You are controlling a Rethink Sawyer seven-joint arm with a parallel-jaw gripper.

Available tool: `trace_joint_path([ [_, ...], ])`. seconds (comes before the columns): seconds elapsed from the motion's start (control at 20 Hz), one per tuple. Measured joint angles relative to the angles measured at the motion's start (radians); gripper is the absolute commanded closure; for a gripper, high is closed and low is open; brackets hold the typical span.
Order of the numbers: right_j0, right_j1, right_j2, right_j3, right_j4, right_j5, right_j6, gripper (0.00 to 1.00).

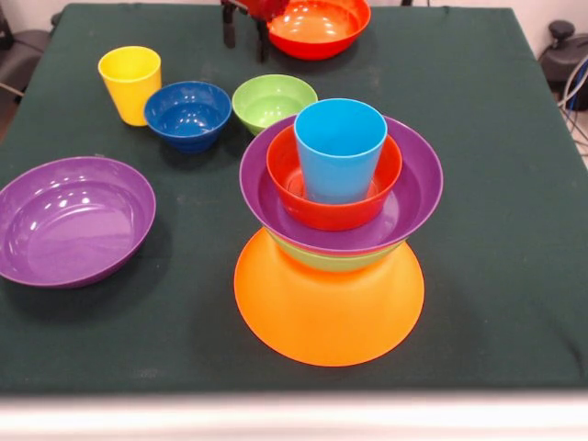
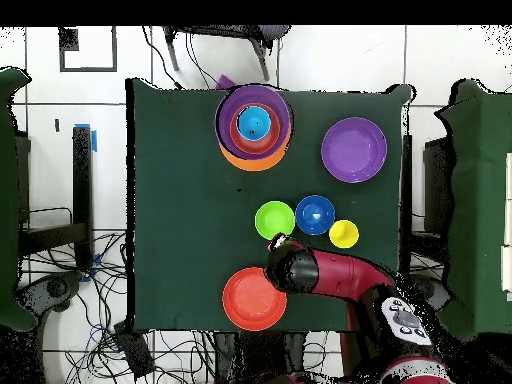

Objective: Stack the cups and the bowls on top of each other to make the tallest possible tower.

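Observation:
The tower stands mid-table: a big upturned orange bowl (image 1: 326, 312) as base, then a green bowl (image 1: 331, 261), a purple bowl (image 1: 409, 197), a red-orange bowl (image 1: 335, 217) and the light blue cup (image 1: 340, 147) upright on top; it also shows in the overhead view (image 2: 254, 127). Loose on the cloth are a yellow cup (image 1: 130, 83), a small dark blue bowl (image 1: 187, 115), a green bowl (image 1: 273, 101), a purple bowl (image 1: 73, 220) and a red-orange bowl (image 1: 317, 26). My gripper (image 1: 245, 32) is open and empty, low at the far edge, just left of that red-orange bowl.
The dark green cloth (image 1: 496, 138) covers the table. In the overhead view my arm (image 2: 340, 275) reaches in from the bottom right, above the red-orange bowl (image 2: 253, 298) and close to the green bowl (image 2: 274, 219). Cables lie on the floor around the table.

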Motion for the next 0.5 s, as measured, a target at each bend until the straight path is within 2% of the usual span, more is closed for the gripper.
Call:
trace_joint_path([
  [0.5, 0.003, 0.054, 0.003, -0.049, 0.002, 0.0, 0.0, 0.0],
])
